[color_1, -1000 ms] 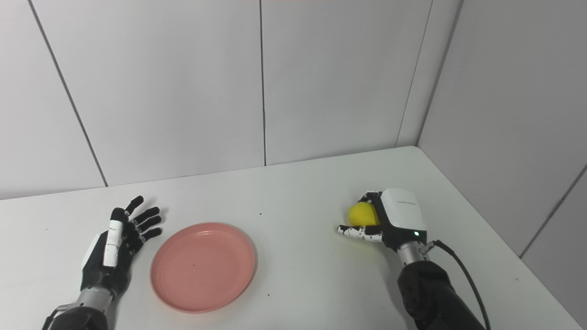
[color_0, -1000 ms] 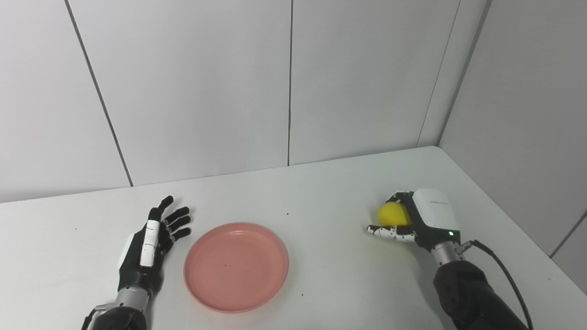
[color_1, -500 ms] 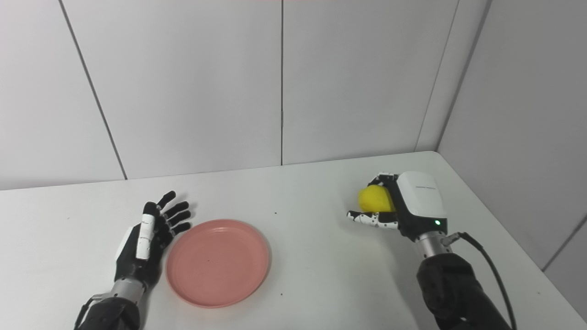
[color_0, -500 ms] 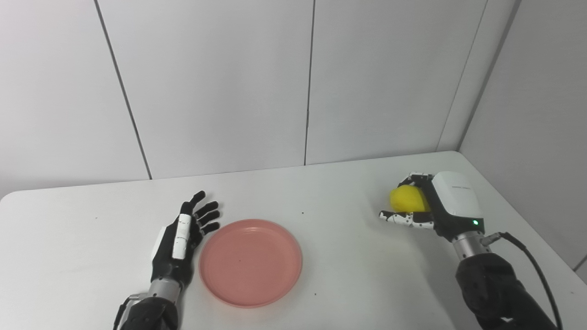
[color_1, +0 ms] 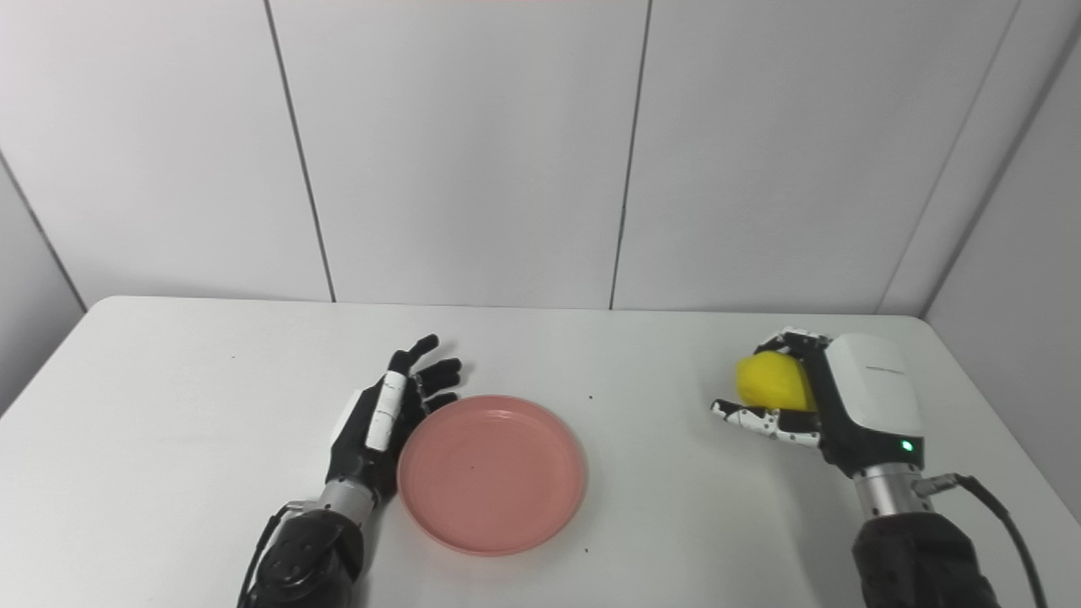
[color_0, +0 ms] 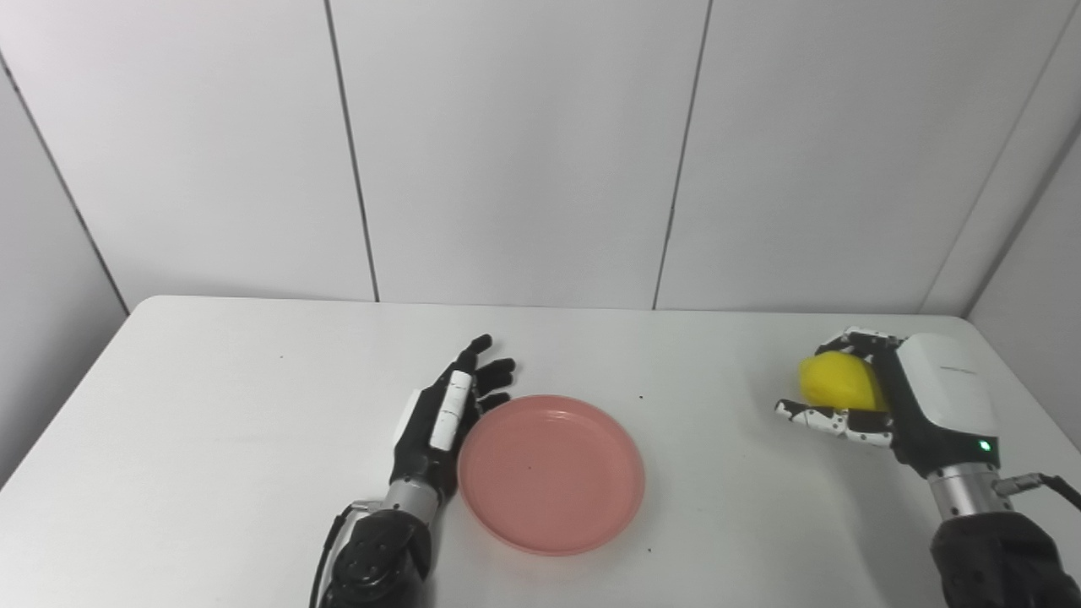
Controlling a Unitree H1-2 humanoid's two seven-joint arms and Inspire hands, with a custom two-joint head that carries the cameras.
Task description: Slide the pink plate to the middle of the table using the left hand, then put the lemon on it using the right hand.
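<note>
Pink plate (color_0: 551,473) lies flat on the white tabletop (color_0: 211,439), lower centre of the frame. Left hand (color_0: 443,414), fingers spread and holding nothing, lies just beside the plate's left rim; whether it touches the rim cannot be told. Right hand (color_0: 887,404), at right of the frame, is curled around the lemon (color_0: 836,382), apparently clear of the surface. Risks: a push applied off-centre at the rim may spin the plate rather than slide it; the rounded lemon, released high or near the rim, may roll off the shallow plate.
</note>
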